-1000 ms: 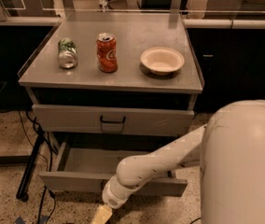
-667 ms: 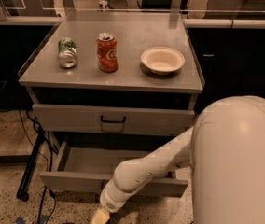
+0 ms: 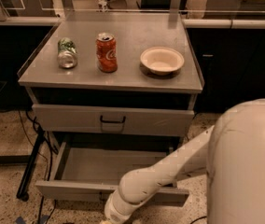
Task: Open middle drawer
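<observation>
The middle drawer [image 3: 72, 189] is a grey metal drawer, pulled out toward me below the shut top drawer [image 3: 142, 120]. Its bare grey floor shows, and its handle is hidden behind my arm. My white arm [image 3: 160, 176] reaches down across the drawer's front. My gripper [image 3: 105, 221] is at the bottom edge of the view, just in front of and below the drawer front, and is mostly cut off.
On the cabinet top [image 3: 123, 80] lie a green can on its side [image 3: 67, 53], an upright orange can [image 3: 107, 52] and a white bowl [image 3: 162, 60]. My arm's large white shell [image 3: 249, 167] fills the lower right. Cables and a black stand leg [image 3: 32, 164] are left of the cabinet.
My arm has moved back toward me, and the gripper has gone further past the bottom edge. The drawer stands further open than before.
</observation>
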Controlling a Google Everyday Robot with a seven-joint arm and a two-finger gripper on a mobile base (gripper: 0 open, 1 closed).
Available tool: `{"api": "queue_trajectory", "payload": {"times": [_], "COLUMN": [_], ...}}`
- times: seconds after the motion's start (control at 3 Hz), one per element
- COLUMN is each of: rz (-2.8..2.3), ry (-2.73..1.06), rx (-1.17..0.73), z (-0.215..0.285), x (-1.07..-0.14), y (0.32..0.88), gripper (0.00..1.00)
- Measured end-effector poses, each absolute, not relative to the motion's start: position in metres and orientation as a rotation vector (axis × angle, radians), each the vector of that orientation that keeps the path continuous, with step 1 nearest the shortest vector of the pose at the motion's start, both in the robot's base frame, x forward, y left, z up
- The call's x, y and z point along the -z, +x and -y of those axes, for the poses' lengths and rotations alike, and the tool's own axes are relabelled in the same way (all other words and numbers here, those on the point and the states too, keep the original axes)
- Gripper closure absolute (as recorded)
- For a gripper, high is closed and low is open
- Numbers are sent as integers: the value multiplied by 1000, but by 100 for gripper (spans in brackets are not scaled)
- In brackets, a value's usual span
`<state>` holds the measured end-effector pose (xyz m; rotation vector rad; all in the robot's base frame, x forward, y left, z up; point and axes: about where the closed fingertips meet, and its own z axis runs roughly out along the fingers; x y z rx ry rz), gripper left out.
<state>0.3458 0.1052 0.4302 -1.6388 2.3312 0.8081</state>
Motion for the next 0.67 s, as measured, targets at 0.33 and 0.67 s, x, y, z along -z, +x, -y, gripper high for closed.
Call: {"api": "queue_trajectory", "payload": {"times": [0.33, 0.67], "rz": [-2418, -2435], "ry": [-1558, -1549], "rx": [-847, -879], "z": [-78, -64], "x": [-452, -461], "y": [289, 250], "gripper": [0, 0]}}
